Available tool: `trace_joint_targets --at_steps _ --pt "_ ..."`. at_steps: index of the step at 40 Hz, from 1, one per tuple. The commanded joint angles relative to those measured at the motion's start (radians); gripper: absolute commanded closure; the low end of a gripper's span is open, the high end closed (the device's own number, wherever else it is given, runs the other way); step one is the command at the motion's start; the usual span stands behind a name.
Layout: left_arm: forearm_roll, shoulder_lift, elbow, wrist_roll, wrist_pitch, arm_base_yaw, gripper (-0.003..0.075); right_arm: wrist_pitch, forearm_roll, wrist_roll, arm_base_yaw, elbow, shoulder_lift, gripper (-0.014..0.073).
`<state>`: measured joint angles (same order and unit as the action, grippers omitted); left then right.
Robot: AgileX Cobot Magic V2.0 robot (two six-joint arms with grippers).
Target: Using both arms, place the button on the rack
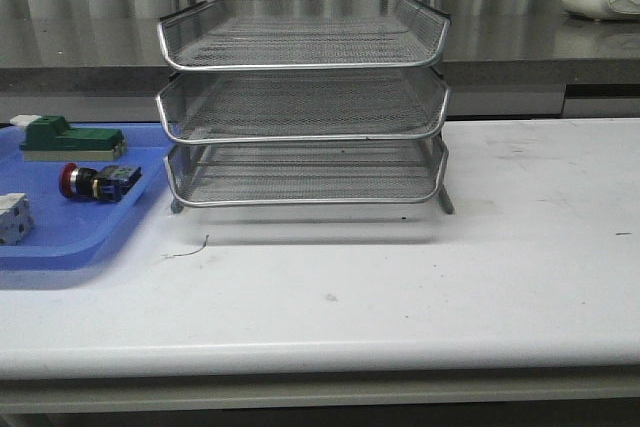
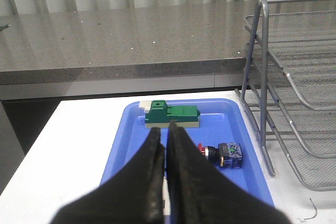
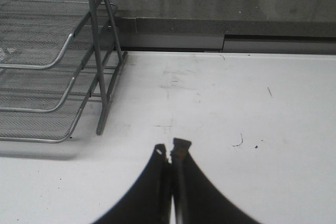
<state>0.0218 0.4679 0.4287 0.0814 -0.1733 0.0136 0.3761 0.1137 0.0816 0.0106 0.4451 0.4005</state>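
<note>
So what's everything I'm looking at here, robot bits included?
Rack: one, silver wire mesh, three tiers, middle of the table toward the back.
Tray: one, flat, blue, left of the rack.
Button: one, red head with black, yellow and blue body, lying on its side in the tray.
Green block: one, green on a beige base, in the tray behind the button.
White block: one, white, in the tray at the left edge of the front view, partly cut off.
Table: one, white.
Counter: one, grey stone, behind the table.
Left gripper: black, shut, above the tray.
Right gripper: black, shut, over bare table right of the rack.
</note>
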Motion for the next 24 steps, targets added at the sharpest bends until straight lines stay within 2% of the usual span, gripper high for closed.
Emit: trace_joint_targets --at_steps 1,2,5,6,7,9,13,17,24 --pt "0.009 0.009 0.038 0.002 0.076 0.001 0.0523 -0.082 0.007 -0.003 0.004 0.037 0.014 0.0463" --pt "0.009 0.009 0.038 0.002 0.075 0.001 0.0465 -0.082 0.007 -0.003 0.004 0.037 0.014 0.0406" --pt "0.011 0.009 0.038 0.002 0.073 0.001 0.0227 -0.080 0.007 -0.003 0.004 0.036 0.014 0.0230" --pt "0.011 0.009 0.038 0.002 0.073 0.001 0.0194 -0.080 0.007 -0.003 0.004 0.036 0.014 0.0204" --pt "0.011 0.009 0.038 0.002 0.073 0.001 0.0129 -0.080 0.007 -0.003 0.004 0.036 0.014 0.0148" --pt "0.011 0.009 0.038 0.002 0.073 0.001 0.0070 -0.083 0.007 -0.003 0.004 0.036 0.014 0.0088" --pt "0.011 0.009 0.038 0.002 0.073 0.001 0.0067 -0.093 0.016 -0.003 0.004 0.036 0.018 0.0067" --pt "0.011 0.009 0.038 0.002 0.073 0.001 0.0086 -0.107 0.082 -0.003 0.004 0.038 0.054 0.0067" --pt "0.011 0.009 0.038 0.002 0.073 0.001 0.0132 -0.080 0.225 -0.003 0.004 0.096 0.267 0.0067"
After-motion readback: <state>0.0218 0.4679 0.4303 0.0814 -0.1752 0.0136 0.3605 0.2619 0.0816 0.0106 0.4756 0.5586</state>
